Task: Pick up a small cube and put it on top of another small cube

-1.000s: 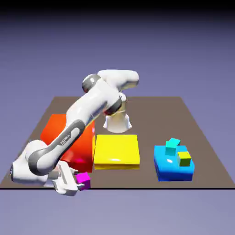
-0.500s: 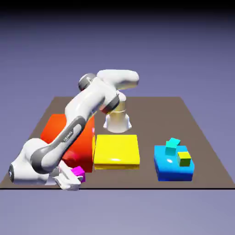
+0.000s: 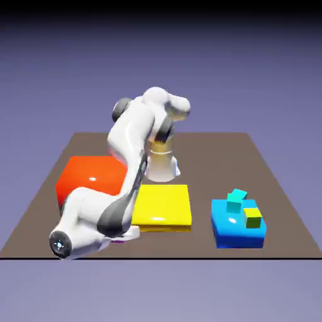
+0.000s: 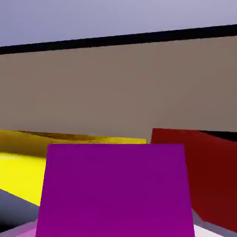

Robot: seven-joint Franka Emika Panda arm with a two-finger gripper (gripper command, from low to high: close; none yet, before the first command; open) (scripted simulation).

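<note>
The small cube point(image 4: 115, 190), glossy magenta, fills the lower middle of the hand view and hides both fingertips. My gripper point(image 3: 126, 235) is shut on it, low over the table's front edge between the red and yellow blocks. In the exterior view my forearm and hand cover the cube. Two other small cubes, one teal point(image 3: 236, 199) and one olive-green point(image 3: 253, 217), rest on the blue block point(image 3: 236, 231) at the exterior view's right, well away from my gripper.
A large red block point(image 3: 91, 179) lies at the exterior view's left and a flat yellow block point(image 3: 162, 206) in the middle. The hand view shows the yellow block point(image 4: 18, 171), the red block point(image 4: 208, 171) and brown table point(image 4: 115, 92) beyond the cube.
My gripper has closed on the magenta cube. The arm has swung toward the exterior view's right, and the cube, visible before at the fingers, is now behind my forearm.
</note>
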